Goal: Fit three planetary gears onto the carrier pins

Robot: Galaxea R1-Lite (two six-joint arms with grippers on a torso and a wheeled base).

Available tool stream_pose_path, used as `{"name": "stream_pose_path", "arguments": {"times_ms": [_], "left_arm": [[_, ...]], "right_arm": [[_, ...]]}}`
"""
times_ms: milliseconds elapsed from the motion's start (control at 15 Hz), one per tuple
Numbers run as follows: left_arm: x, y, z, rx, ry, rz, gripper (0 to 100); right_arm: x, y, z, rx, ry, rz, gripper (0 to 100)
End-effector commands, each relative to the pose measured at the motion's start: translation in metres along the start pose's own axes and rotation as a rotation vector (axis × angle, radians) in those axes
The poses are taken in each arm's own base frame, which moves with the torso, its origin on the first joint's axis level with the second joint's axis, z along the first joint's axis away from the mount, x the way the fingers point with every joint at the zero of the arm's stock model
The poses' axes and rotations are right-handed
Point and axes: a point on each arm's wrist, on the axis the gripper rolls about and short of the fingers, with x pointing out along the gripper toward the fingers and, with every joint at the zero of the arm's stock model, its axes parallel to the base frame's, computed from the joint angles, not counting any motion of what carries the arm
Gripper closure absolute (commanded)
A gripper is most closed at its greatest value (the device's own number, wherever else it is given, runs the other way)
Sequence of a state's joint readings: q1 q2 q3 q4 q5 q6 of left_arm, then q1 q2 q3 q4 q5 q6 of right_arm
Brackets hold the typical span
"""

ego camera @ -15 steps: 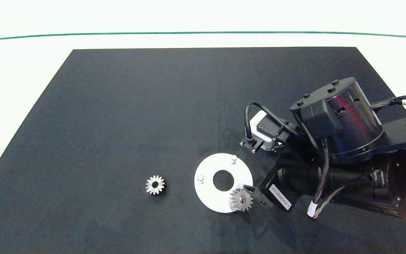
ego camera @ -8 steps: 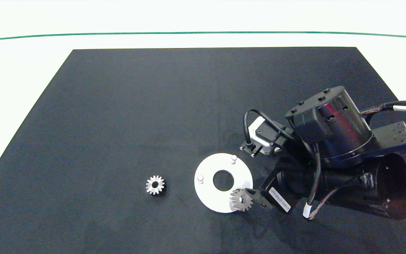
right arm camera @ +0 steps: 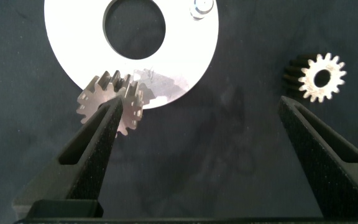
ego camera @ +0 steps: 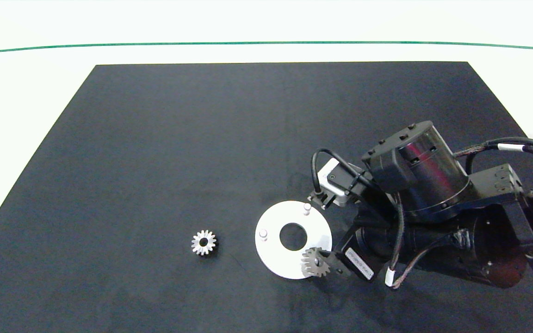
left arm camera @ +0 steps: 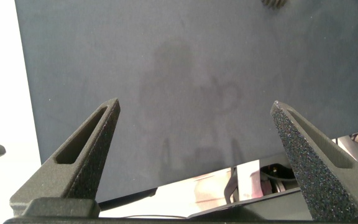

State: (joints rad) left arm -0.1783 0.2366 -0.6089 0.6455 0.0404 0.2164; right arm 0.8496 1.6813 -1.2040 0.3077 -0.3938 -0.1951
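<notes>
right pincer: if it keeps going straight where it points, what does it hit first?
Probably the gear on the disc: one finger already overlaps it. Between the open fingers lies bare black mat, beside the white disc. Depth is unclear.

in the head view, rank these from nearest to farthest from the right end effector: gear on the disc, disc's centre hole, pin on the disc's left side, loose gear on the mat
From the right end effector:
1. Gear on the disc, at its near edge, right beside one finger.
2. Centre hole, mid-disc.
3. Pin, on the disc's left side.
4. Loose gear, on the mat left of the disc.
</notes>
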Motion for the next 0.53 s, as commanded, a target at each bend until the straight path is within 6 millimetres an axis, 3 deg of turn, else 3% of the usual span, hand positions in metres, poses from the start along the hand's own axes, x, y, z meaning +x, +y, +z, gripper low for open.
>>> {"name": "stream_pose_path", "arguments": {"times_ms": [67,533], "left_arm": [[-0.0010,-0.0002,-0.0016,0.002,-0.002,0.000,0],[-0.0030,0.0009,-0.0051,0.010,0.000,-0.027,0]], "right_arm": [[0.0060,0.0021,0.0024,-0.005,0.009,0.002,0],[0.0132,0.0030,0.0109,-0.001,0.002,0.001,0]]}}
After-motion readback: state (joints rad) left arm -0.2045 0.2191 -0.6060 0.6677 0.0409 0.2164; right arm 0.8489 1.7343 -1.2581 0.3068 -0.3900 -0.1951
